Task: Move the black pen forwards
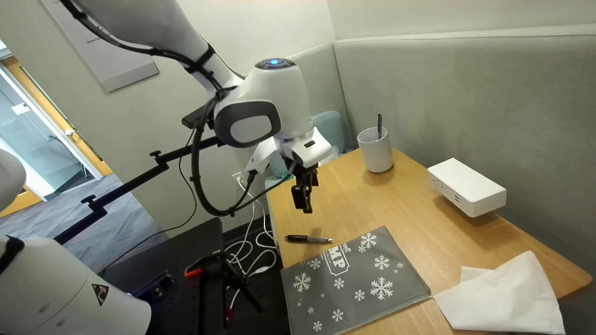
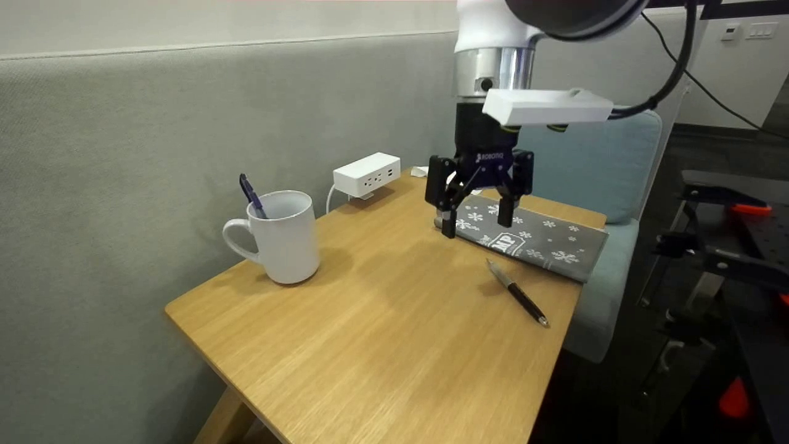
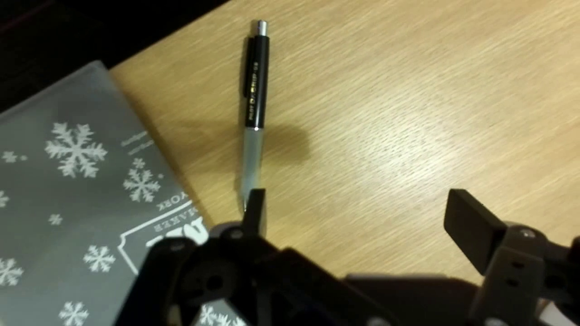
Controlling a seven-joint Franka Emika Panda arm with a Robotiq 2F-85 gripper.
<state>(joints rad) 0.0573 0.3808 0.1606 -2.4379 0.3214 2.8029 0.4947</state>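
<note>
- Claw [image 2: 478, 223], in an exterior view, hangs above the surface [image 2: 382, 333], spread wide and gripping nothing, its fingertips [image 2: 449, 226] seen against the snowflake sheet [image 2: 545, 236].
- In that view the black pen [image 2: 519, 293] lies on the surface just beside the snowflake sheet, its grey end nearer; a white mug [image 2: 286, 240] with a dark pen [image 2: 251, 194] leaning inside stands well apart from the snowflake sheet.
- In an exterior view a white cloth [image 1: 505, 298] lies at a corner of the snowflake sheet, and a white outlet box [image 1: 468, 181] stands well apart from it.
- In the wrist view bare surface shows between the black pen and the snowflake sheet; the claw gapes wide, one fingertip partly hiding the black pen's grey end.
</note>
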